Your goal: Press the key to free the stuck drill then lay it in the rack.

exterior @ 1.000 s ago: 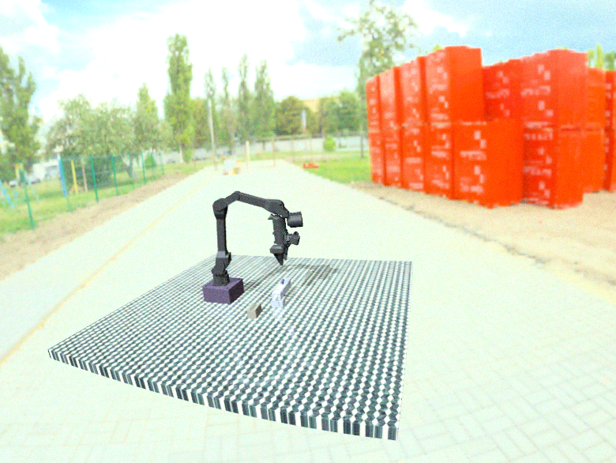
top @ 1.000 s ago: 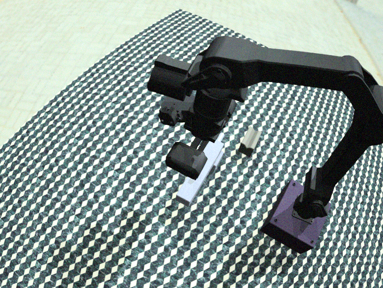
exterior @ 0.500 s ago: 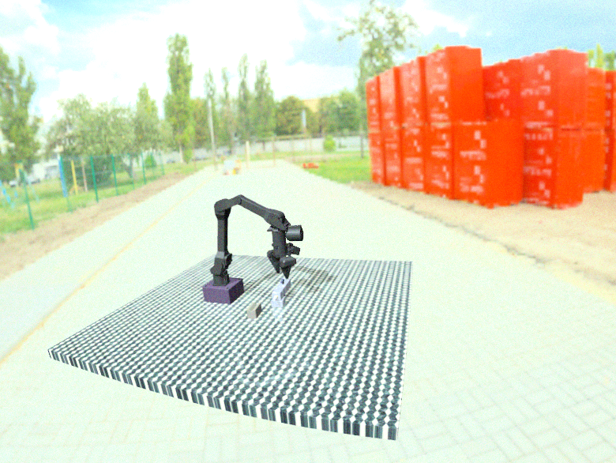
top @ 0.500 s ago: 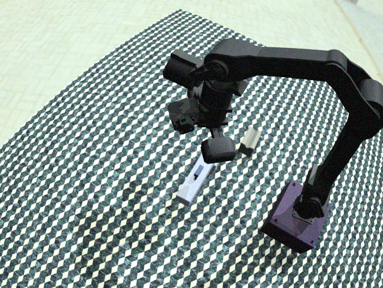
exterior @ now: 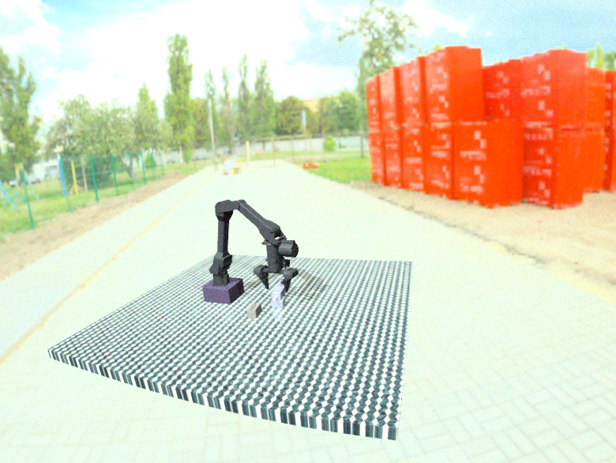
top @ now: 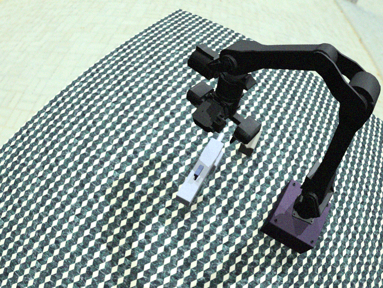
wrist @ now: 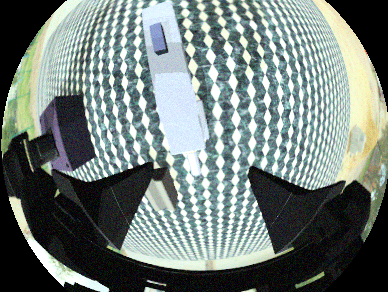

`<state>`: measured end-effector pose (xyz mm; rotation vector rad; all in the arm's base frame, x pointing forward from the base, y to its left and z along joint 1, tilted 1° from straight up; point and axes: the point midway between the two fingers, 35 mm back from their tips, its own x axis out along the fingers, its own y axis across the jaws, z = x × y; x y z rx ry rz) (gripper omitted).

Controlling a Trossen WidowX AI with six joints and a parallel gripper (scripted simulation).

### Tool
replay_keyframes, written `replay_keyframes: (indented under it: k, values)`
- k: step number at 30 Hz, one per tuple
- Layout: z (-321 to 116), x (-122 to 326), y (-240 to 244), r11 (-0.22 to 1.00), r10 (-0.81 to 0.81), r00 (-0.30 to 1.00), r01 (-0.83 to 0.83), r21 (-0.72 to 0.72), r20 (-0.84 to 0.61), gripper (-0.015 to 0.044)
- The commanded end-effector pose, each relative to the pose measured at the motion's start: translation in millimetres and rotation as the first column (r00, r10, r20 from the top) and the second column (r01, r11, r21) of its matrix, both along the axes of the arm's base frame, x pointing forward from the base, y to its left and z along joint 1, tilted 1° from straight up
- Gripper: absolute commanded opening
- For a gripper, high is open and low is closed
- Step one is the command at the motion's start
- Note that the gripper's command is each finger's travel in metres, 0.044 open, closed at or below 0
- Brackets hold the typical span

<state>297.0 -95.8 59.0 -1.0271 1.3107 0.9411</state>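
A long pale holder block (top: 211, 151) (exterior: 277, 299) (wrist: 176, 112) lies on the patterned table. A small blue key (top: 199, 170) (wrist: 158, 37) sits in the recess on its top; how far down it is pressed cannot be told. The thin white drill (top: 220, 137) (wrist: 195, 164) sticks out of the holder's far end. My gripper (top: 221, 131) (exterior: 276, 289) (wrist: 201, 169) is wide open and empty, pointing down above the drill end, with the drill between the fingertips in the wrist view. The grey-beige grooved rack (top: 255, 141) (exterior: 254, 311) (wrist: 161, 194) lies beside the holder, partly covered by a finger.
The purple base block (top: 295, 213) (exterior: 222, 291) (wrist: 72, 132) carries the arm, on the rack's side of the holder. A narrow pale bar (top: 218, 157) (wrist: 201, 117) runs along the holder's side. The table (top: 93, 216) (exterior: 323, 368) has a black-and-white pattern.
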Motion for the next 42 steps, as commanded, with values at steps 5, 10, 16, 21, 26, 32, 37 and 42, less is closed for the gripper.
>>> replay_keyframes:
  k: [5, 10, 16, 21, 26, 32, 37, 42]
  values:
    - [-17.9, -11.2, -28.6, 0.968, 0.250, 0.968, -0.250, -0.003, -0.012, 0.0440]
    - [-17.9, -11.2, -28.6, 0.968, 0.250, 0.968, -0.250, -0.003, -0.012, 0.0440]
    - [-17.9, -11.2, -28.6, 0.968, 0.250, 0.968, -0.250, -0.003, -0.012, 0.0440]
    - [-20.6, -10.8, -28.0, 0.968, 0.250, 0.968, -0.250, -0.003, -0.012, 0.0440]
    - [-28.1, -9.9, -26.3, 0.968, 0.250, 0.968, -0.250, -0.002, -0.012, 0.0440]
    - [-37.6, -8.9, -24.0, 0.968, 0.250, 0.968, -0.250, -0.002, -0.012, 0.0440]
    - [-45.5, -8.4, -22.0, 0.968, 0.250, 0.968, -0.250, -0.002, -0.012, 0.0440]
    - [-53.3, -8.1, -19.9, 0.968, 0.250, 0.968, -0.250, -0.002, -0.012, 0.0440]
